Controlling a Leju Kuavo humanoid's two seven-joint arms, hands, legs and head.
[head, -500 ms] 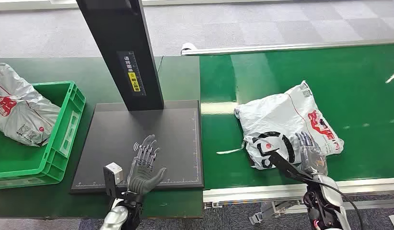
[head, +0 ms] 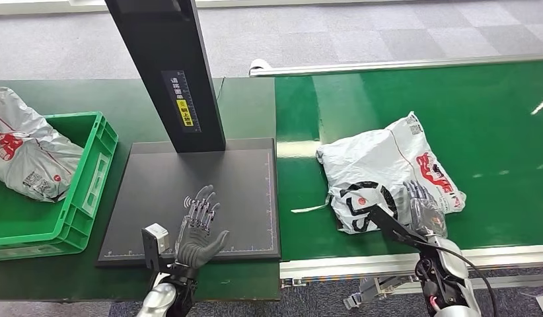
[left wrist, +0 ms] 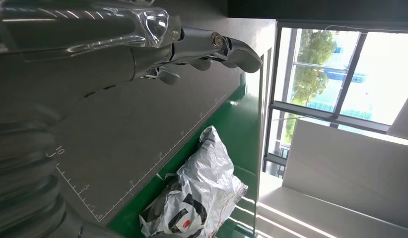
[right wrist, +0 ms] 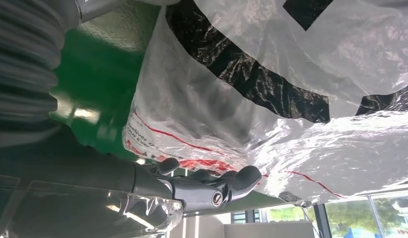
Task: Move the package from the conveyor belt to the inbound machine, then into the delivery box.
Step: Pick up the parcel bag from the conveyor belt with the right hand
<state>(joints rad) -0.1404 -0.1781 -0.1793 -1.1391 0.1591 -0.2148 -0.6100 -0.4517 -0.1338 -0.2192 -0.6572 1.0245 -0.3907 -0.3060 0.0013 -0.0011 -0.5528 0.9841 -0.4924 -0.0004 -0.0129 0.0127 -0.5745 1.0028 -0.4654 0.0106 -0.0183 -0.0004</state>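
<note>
A white plastic package (head: 381, 165) with black and red print lies on the green conveyor belt (head: 487, 119), near its front edge. My right hand (head: 424, 208) lies with fingers stretched out over the package's near right part; the right wrist view shows those fingers (right wrist: 202, 186) straight along the crinkled package (right wrist: 291, 99), gripping nothing. My left hand (head: 199, 228) hovers open, palm turned inward, over the front of the inbound machine's black platform (head: 163, 191). In the left wrist view the package (left wrist: 202, 198) lies beyond the platform's ruled edge (left wrist: 132, 139).
A black post (head: 170, 72) rises from the back of the platform. At the left stands a green crate (head: 90, 178) with another grey-white package (head: 24, 152) lying in it and over its far rim. A metal rail (head: 401, 261) borders the belt's front.
The package has shifted a little to the left along the belt, and my right hand has moved left with it. The left hand has not moved.
</note>
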